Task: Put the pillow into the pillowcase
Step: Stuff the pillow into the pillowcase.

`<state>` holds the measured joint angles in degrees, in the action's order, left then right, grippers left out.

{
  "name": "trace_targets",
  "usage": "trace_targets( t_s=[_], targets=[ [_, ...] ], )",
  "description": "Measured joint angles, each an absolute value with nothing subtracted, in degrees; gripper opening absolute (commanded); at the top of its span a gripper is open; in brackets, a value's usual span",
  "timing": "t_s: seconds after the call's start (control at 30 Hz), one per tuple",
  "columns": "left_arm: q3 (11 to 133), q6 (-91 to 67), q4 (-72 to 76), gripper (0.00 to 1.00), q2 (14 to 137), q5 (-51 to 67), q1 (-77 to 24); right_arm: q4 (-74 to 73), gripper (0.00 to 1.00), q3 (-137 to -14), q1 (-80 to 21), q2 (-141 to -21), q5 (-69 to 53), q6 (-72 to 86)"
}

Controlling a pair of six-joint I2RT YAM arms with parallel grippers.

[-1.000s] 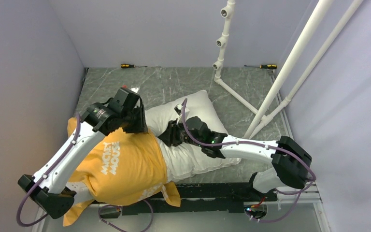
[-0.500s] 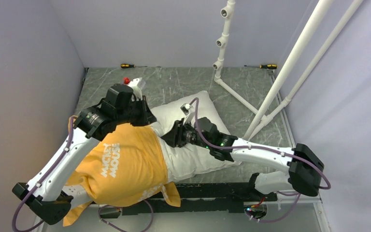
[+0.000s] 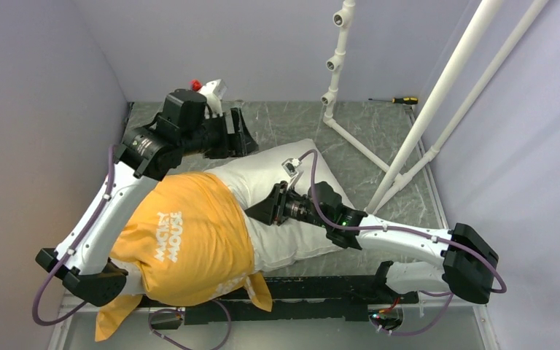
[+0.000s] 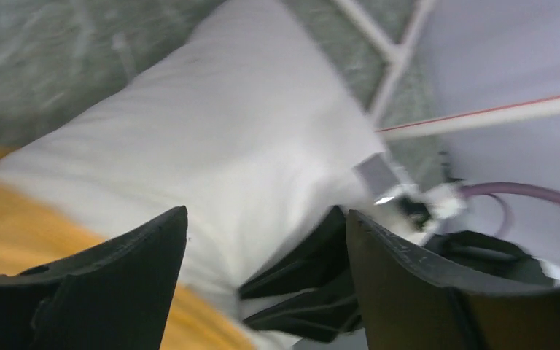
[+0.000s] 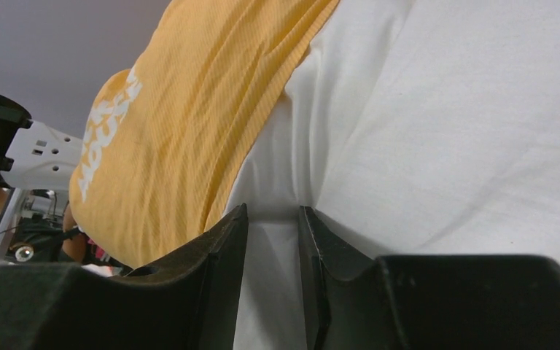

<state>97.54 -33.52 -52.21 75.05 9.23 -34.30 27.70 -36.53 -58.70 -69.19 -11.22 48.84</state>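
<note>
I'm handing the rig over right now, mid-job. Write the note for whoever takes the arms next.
Left gripper: open, empty, raised at the far left, touching no fabric.
Right gripper: fingers shut on a fold of the pillow, just outside the mouth of the pillowcase.
Done: roughly the near-left half of the pillow is inside the pillowcase.
Left: the far-right half is bare; the case probably needs pulling over it.

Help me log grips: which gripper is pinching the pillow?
The right gripper, closed on a fold of the white pillow beside the pillowcase; the left gripper hangs open, holding nothing.
</note>
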Motion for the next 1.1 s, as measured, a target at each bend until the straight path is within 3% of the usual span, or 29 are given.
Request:
trace_targets(
  t_s=[0.23, 0.33, 0.4, 0.43, 0.47, 0.5, 0.77, 1.1],
  targets=[
    [92.77, -36.05, -67.61, 0.91, 72.93, -3.55, -33.98, 22.85, 0.37, -38.63, -58.7, -69.19, -11.16, 47.4],
    [87.74, -37.08, -71.94, 0.83, 73.03, -5.96, -33.98, 22.59, 0.37, -38.63, -58.67, -69.19, -11.05, 47.44],
    [84.73, -37.32, -73.49, 0.62, 73.38, -6.57, -33.98, 22.55, 0.37, -38.61, -58.63, -69.19, -11.05, 47.53],
    [83.35, -37.12, -73.56, 0.43, 73.54, -6.92, -33.98, 22.5, 0.37, -38.61, -58.57, -69.19, -11.07, 47.57],
    [82.32, -36.88, -73.63, 0.17, 73.67, -7.25, -33.98, 22.39, 0.37, -38.59, -58.5, -69.19, -11.07, 47.57],
    [81.8, -37.19, -73.58, 0.01, 73.76, -7.4, -33.95, 22.26, 0.37, -38.54, -58.41, -69.19, -11.11, 47.59],
    [85.8, -35.2, -71.81, 0.0, 73.69, -5.91, -33.67, 22.9, 0.36, -38.5, -58.0, -70.19, -12.43, 47.99],
    [93.76, -31.2, -61.43, 0.0, 77.28, 12.43, -33.1, 35.92, 0.3, -37.36, -56.49, -77.06, -17.56, 52.62]
  ],
)
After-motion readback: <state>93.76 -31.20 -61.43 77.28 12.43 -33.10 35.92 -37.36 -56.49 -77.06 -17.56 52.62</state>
